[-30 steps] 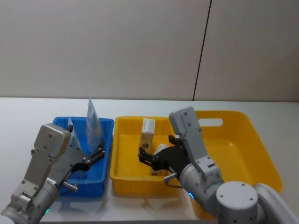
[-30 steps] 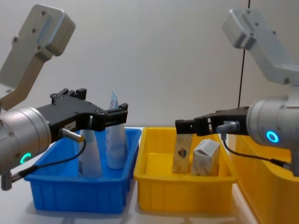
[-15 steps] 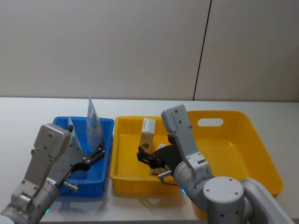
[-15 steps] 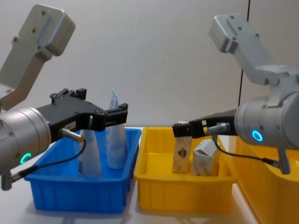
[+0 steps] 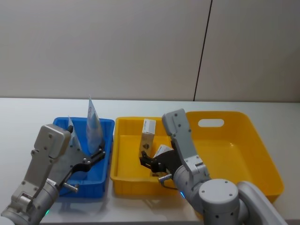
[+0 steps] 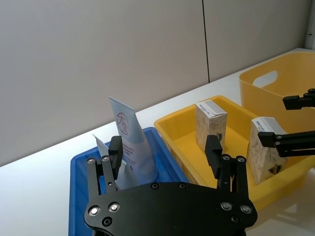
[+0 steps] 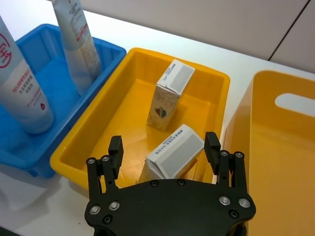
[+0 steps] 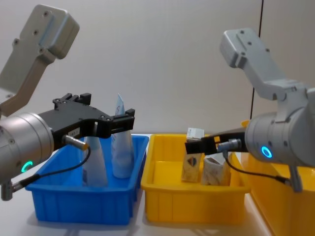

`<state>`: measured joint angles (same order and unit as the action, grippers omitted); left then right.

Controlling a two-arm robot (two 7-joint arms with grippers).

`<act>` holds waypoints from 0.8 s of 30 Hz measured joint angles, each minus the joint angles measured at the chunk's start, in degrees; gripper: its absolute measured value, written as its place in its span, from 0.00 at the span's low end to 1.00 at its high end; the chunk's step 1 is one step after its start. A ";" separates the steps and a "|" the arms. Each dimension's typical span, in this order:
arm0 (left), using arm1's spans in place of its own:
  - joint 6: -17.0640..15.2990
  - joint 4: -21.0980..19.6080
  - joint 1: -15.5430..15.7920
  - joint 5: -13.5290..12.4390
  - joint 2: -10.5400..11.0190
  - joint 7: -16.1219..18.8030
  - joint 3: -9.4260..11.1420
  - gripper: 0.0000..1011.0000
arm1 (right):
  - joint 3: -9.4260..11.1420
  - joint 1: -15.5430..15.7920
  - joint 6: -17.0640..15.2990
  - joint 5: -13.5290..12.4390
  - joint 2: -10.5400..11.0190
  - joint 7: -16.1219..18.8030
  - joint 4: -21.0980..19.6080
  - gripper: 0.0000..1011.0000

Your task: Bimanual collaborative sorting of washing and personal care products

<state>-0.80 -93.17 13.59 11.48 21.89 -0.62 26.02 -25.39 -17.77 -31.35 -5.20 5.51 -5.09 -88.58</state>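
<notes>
Catches the left gripper (image 5: pixel 99 153) spread wide over the near side of the blue tray (image 5: pixel 106 123), with nothing between its fingers (image 6: pixel 115 150). Finds two pale squeeze tubes upright inside that tray: the taller tube (image 5: pixel 93 123), printed in red, toward the far wall, and the second tube (image 5: pixel 72 133) just to its left, partly behind the left arm. Puts the right gripper (image 7: pixel 164 147) low over the small yellow tray (image 5: pixel 123 123), equally wide open and gripping nothing, straddling the leaning carton (image 7: pixel 178 153) from above; cannot tell about contact. Shows the upright carton (image 5: pixel 148 132) just behind, near the tray's far wall. Sets the large yellow bin (image 5: pixel 260 140) just beside the small tray, on the right.
</notes>
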 joint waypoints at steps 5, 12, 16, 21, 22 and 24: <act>0.00 0.00 0.00 0.00 0.00 0.00 0.00 0.99 | 0.44 0.25 -0.23 0.14 -0.57 -0.61 0.48 0.99; 0.00 0.00 0.00 0.00 0.00 0.00 0.00 0.99 | 1.09 0.41 -0.68 0.30 -1.66 -1.52 1.27 0.99; 0.00 0.00 0.00 0.00 0.00 0.00 0.00 0.99 | 1.42 0.41 -0.92 0.37 -2.30 -2.01 1.82 0.99; 0.00 0.00 0.00 0.00 0.00 0.00 0.00 0.99 | 1.89 0.39 -1.22 0.43 -3.11 -2.51 2.53 0.99; 0.00 0.00 0.00 0.00 0.00 0.00 0.00 0.99 | 1.96 0.38 -1.25 0.43 -3.21 -2.57 2.62 0.99; 0.00 0.00 0.00 0.00 0.00 0.00 0.00 0.99 | 2.21 0.36 -1.42 0.44 -3.52 -2.78 2.91 0.99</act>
<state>-0.80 -93.18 13.59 11.48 21.90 -0.62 26.02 -23.17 -17.41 -32.77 -4.76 1.99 -7.87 -85.68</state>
